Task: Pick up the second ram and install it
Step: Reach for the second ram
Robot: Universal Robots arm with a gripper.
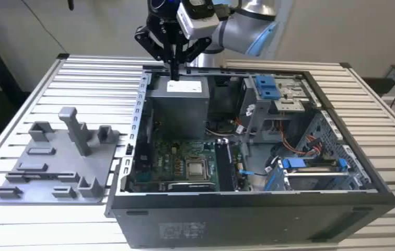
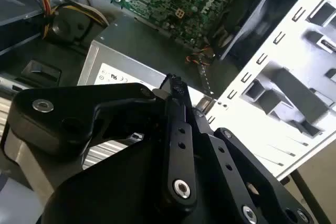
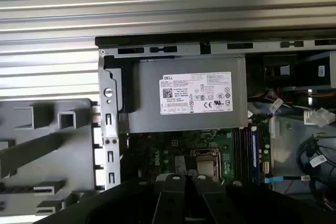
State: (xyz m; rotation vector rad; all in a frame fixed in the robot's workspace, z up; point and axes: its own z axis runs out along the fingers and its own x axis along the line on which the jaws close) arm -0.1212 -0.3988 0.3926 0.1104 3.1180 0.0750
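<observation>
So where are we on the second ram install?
Done: can't confirm. The memory slots are too dark to tell whether sticks are seated.
In hand: nothing I can make out. The gripper hangs shut above the power supply, away from the grey holder tray.
Left: seating is unverified from these views.

Power supply — close beneath pincer
</observation>
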